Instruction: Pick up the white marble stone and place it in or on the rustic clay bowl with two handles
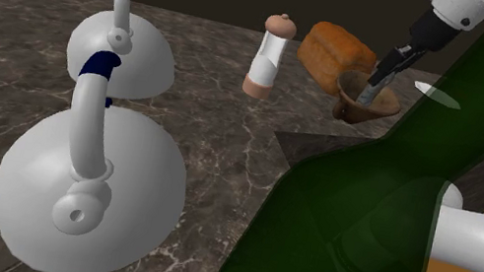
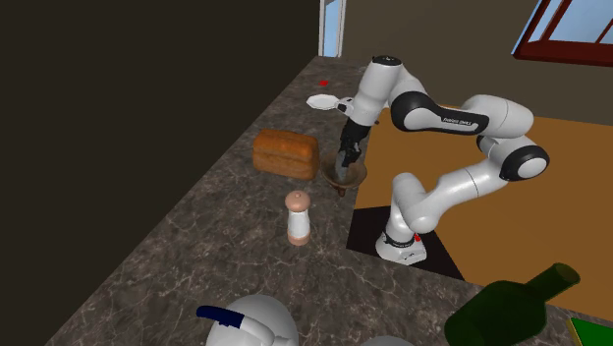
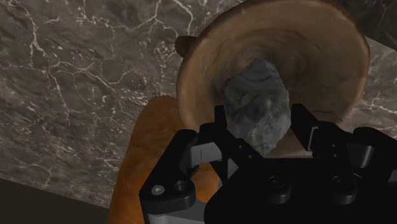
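A brown clay bowl (image 1: 382, 104) (image 2: 352, 181) (image 3: 299, 44) stands on the dark marbled counter, beside a bread loaf. My gripper (image 1: 375, 86) (image 2: 346, 162) (image 3: 262, 121) reaches down into the bowl. Its fingers clasp a grey mottled stone (image 3: 254, 95) (image 1: 367, 93) from both sides. In the wrist view the stone hangs inside the bowl's mouth, just above its hollow. One small handle knob (image 3: 184, 44) shows on the bowl's outer wall.
A brown bread loaf (image 1: 338, 53) (image 2: 285, 152) (image 3: 149, 146) lies right by the bowl. A pepper mill (image 1: 269, 57) (image 2: 299, 218) stands nearer the counter's middle. Two white domed kettles (image 1: 91, 191) (image 1: 123, 56) and a large green bottle (image 1: 402, 185) (image 2: 511, 310) sit close to the shoulder camera.
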`<state>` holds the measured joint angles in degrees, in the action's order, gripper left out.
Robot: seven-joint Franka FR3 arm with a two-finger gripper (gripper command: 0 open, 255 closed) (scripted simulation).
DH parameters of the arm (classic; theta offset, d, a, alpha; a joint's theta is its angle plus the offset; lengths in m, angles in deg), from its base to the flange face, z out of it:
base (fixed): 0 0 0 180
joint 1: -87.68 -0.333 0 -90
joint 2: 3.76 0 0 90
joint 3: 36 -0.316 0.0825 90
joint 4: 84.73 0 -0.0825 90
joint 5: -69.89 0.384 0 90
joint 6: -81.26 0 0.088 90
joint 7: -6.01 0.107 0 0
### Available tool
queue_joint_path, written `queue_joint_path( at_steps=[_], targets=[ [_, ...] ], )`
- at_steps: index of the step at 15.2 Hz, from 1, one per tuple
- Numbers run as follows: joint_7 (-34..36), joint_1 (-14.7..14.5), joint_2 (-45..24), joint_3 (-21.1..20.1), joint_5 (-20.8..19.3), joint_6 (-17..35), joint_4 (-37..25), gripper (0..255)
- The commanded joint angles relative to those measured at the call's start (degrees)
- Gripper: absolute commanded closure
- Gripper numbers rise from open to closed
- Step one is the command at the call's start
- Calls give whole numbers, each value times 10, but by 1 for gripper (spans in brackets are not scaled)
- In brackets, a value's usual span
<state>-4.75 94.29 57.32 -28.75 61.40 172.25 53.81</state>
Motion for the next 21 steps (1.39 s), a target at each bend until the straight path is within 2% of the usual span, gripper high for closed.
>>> queue_joint_path(
  at_steps=[1, 5, 6, 11, 15, 21],
  targets=[
    [0, 0, -1, 0, 0, -1, 4, 255],
    [0, 0, -1, 0, 0, -1, 4, 255],
    [0, 0, -1, 0, 0, 0, 4, 0],
    [0, 0, -1, 0, 0, -1, 4, 0],
    [-2, -3, -24, -8, 8, -65, -83, 0],
    [-2, -3, -24, -8, 8, -65, -83, 0]
  ],
)
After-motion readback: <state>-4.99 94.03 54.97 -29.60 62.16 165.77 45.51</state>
